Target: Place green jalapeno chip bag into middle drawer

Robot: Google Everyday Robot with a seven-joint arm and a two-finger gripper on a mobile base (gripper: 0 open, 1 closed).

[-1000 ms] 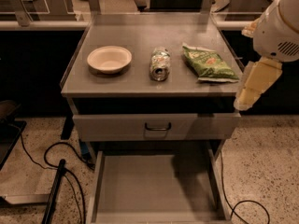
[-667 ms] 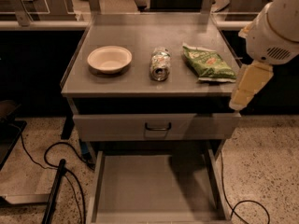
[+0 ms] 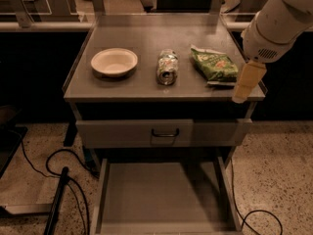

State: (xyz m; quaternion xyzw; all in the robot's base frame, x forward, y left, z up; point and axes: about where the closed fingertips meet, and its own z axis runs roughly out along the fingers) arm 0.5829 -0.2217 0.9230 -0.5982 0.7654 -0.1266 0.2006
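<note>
Whether the jaws are parted or closed cannot be told from this angle. The gripper shows only as one pale cream piece slanting down and to the left, and nothing is seen in its hold. It hangs over the front right corner of the bench, its tip at the bench's front edge. It sits just beside the right edge of the green jalapeno chip bag, and contact between the two cannot be judged.

The bag lies flat on the right part of the bench top, printed face up, with its long side running from back left to front right. To its left, near but apart, a crushed can lies on its side with its open end towards the front. Further left, well apart from the bag, a shallow cream bowl stands upright.

Above the gripper, the white arm comes in from the upper right corner, and its rounded housing has a small vent grille facing down.

Under the bench top the top drawer front, with a small dark handle, is pushed in. Below it the middle drawer is pulled out towards the camera, showing a flat grey floor and low side walls.

Black cables curl across the speckled floor to the left of the cabinet, and another loops at the lower right.
</note>
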